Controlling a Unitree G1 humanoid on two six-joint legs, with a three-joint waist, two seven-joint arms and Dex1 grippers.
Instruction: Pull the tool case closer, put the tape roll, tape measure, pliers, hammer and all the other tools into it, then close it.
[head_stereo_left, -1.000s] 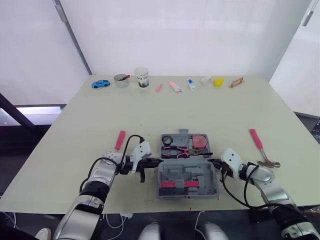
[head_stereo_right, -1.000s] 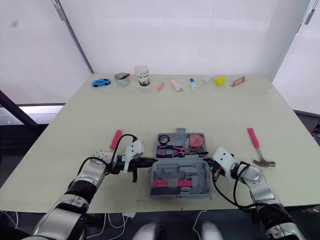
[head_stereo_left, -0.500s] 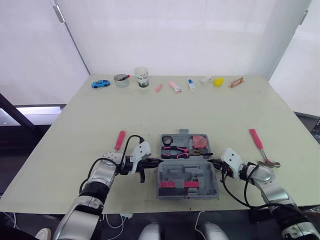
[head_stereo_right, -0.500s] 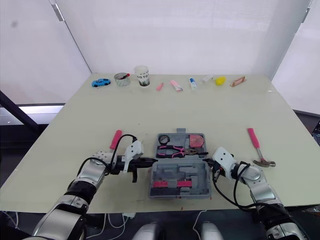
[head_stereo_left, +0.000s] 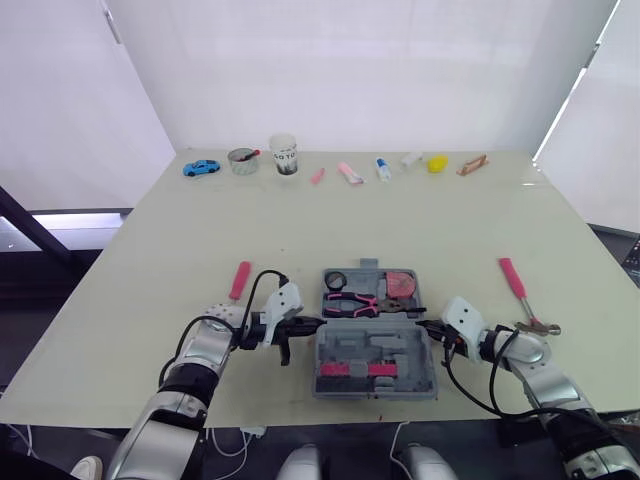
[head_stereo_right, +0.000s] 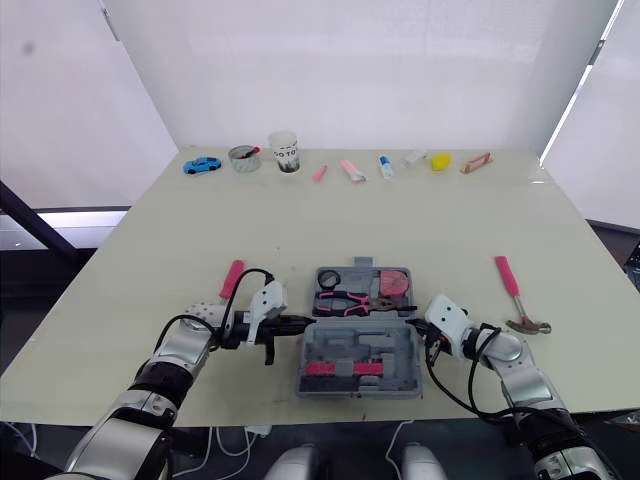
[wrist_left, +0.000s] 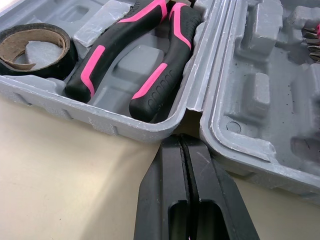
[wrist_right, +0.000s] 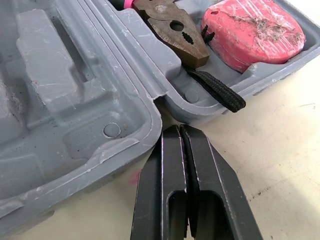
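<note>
One pink-handled tool, far left: this pink-handled tool (head_stereo_left: 241, 280) lies on the table (head_stereo_left: 420, 220) outside the case, just beyond the left arm. I cannot tell what kind it is, and it is not yet packed.
Left gripper: the left gripper (wrist_left: 182, 142) has its fingers pressed together on nothing. Its tips sit low at the notch where the two halves of the case meet on the left side. Whether they touch the plastic I cannot tell.
Tool case: the tool case (head_stereo_left: 400, 348) lies open flat near the table's front edge, between the two grippers. I judge it close enough already.
Far half, contents: the tape roll (wrist_left: 47, 67) sits in the left corner, the pliers (wrist_left: 167, 60) just beside it and the tape measure (wrist_right: 252, 32) at the right end.
Right gripper: the right gripper (wrist_right: 179, 135) has its fingers together and empty. Its tips are at the matching hinge notch on the right side.
Hammer: the hammer (head_stereo_left: 519, 292) lies on the table to the right of the case and well apart from it, with its head nearest the right arm.
Step in hand: the pull looks finished or nearly so, with three tools in and two out.
Next move: judged, each arm must back off the hinge and spread its fingers. The right should then go for the hammer's handle and the left for the pink-handled tool. The lid closes only after both are seated.
</note>
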